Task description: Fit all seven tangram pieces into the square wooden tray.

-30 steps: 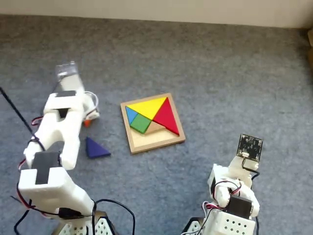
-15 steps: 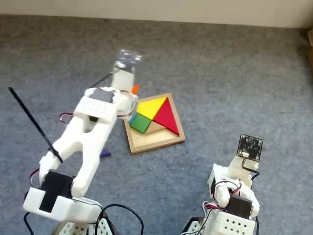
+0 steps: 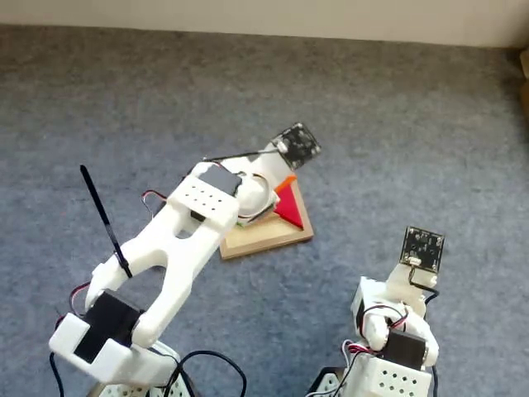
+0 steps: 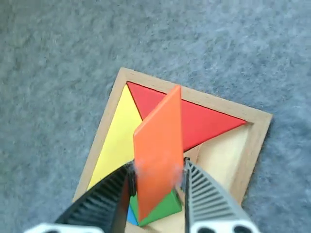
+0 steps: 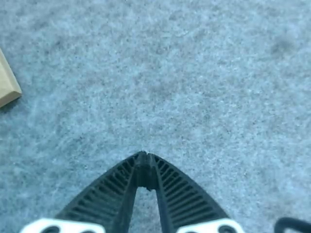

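My left gripper (image 4: 156, 175) is shut on an orange parallelogram piece (image 4: 158, 153), held on edge above the square wooden tray (image 4: 252, 145). In the tray lie a red triangle (image 4: 204, 124), a yellow triangle (image 4: 114, 141), a green piece (image 4: 163, 211) and a sliver of blue (image 4: 130, 218). The tray's corner beside the red triangle shows bare wood (image 4: 221, 155). From above, the left arm (image 3: 190, 223) covers most of the tray (image 3: 264, 236); the orange piece (image 3: 284, 183) and red triangle (image 3: 289, 208) peek out. My right gripper (image 5: 144, 171) is shut over bare carpet.
Grey carpet surrounds the tray on all sides. The right arm (image 3: 397, 322) stays folded near the front edge, apart from the tray. A corner of the tray (image 5: 7, 82) shows in the right wrist view. A black cable (image 3: 99, 215) sticks up from the left arm.
The left arm swung from the carpet on the left over to the tray, carrying the orange piece. It now hides the blue triangle that lay on the carpet. The right arm stayed still.
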Available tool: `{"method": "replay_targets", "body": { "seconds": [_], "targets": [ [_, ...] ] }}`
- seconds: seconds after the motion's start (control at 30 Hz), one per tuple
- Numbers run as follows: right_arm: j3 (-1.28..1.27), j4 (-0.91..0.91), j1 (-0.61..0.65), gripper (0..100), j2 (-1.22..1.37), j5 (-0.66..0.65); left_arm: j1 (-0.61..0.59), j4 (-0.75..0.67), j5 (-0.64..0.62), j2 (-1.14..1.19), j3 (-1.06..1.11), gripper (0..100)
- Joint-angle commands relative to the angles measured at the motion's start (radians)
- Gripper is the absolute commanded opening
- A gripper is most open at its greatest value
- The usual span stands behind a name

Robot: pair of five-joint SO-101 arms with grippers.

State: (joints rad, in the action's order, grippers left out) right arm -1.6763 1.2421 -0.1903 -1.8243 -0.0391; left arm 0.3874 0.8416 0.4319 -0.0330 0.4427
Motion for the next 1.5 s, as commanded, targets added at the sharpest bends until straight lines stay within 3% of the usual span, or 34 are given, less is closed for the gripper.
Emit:
{"method": "replay_targets", "body": {
  "seconds": [0.0,0.23,0.63,0.73,1.17,1.47],
  "targets": [
    [-0.139,0.008,0.001,0.5,-0.018,-0.009,0.033,0.008,0.074,0.03,-0.008,3],
    [-0.139,0.008,0.001,0.5,-0.018,-0.009,0.064,0.066,0.115,0.096,-0.013,12],
    [-0.139,0.008,0.001,0.5,-0.018,-0.009,0.076,0.11,0.146,0.104,-0.01,13],
    [-0.139,0.008,0.001,0.5,-0.018,-0.009,0.071,0.11,0.144,0.104,-0.01,17],
    [-0.139,0.008,0.001,0.5,-0.018,-0.009,0.07,0.114,0.071,0.094,-0.01,20],
    [-0.139,0.008,0.001,0.5,-0.018,-0.009,-0.022,0.107,0.015,-0.028,0.048,20]
  ]
}}
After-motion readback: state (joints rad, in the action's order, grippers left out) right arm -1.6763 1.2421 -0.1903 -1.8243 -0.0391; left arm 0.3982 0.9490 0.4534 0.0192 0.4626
